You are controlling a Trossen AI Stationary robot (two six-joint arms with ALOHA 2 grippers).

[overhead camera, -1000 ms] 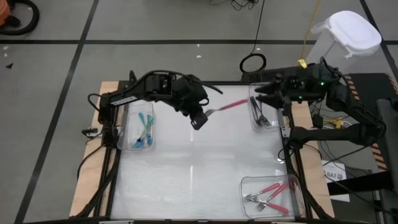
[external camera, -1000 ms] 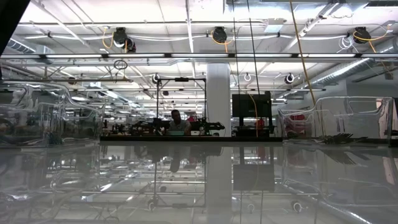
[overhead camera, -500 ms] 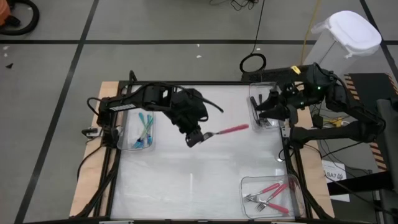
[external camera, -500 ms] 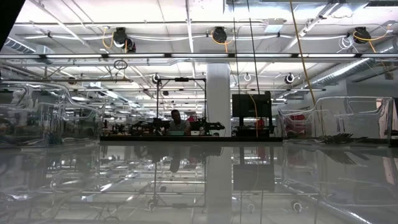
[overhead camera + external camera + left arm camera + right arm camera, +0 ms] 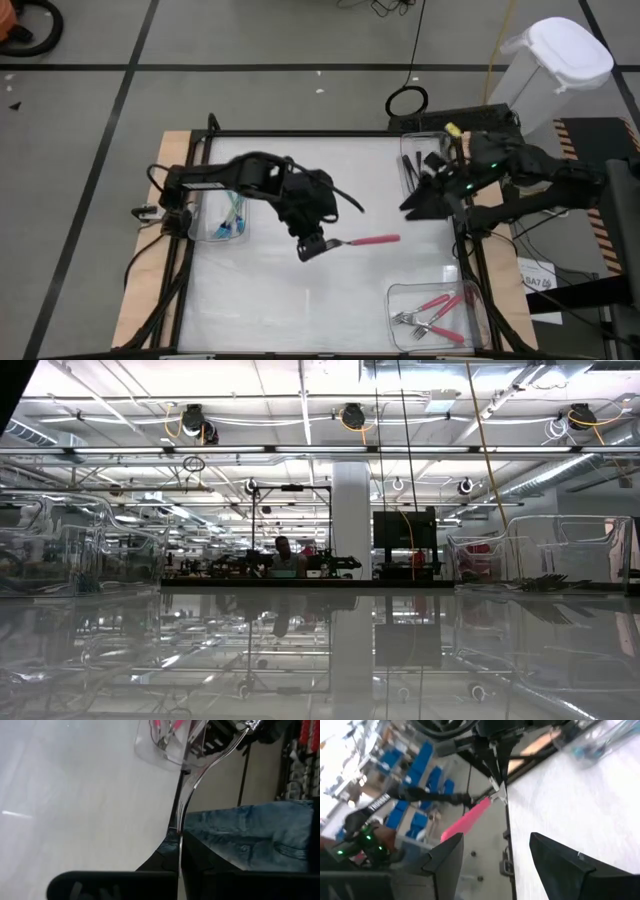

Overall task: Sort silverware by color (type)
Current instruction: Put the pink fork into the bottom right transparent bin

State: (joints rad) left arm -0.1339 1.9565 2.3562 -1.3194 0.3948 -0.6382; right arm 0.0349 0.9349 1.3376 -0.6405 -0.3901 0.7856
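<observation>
A pink-handled fork (image 5: 372,240) hangs over the middle of the table, with my left gripper (image 5: 312,247) shut on its metal end. In the right wrist view its pink handle (image 5: 467,820) points toward my right gripper (image 5: 495,842). My right gripper (image 5: 410,207) stands open above the table's right side, a little right of the handle's free end and apart from it. Neither gripper shows in the low view. My left gripper pinches the fork's metal tine end (image 5: 178,865) between its two fingers. The fingers slant down from the table's left. The metal neck (image 5: 200,785) runs out ahead of them. The fork is lifted clear of the table, roughly level, handle (image 5: 385,239) toward the right edge.
A clear bin (image 5: 228,215) at the left edge holds teal forks. A bin (image 5: 416,170) at the far right holds black forks. A bin (image 5: 440,312) at the near right holds pink forks. The white table middle (image 5: 300,300) lies bare.
My left gripper has carried the fork toward the table's near edge, still shut on it. The fork has turned: its handle pointed far-right and now points straight right. My right gripper has swung from over the black-fork bin toward the near edge, staying open.
</observation>
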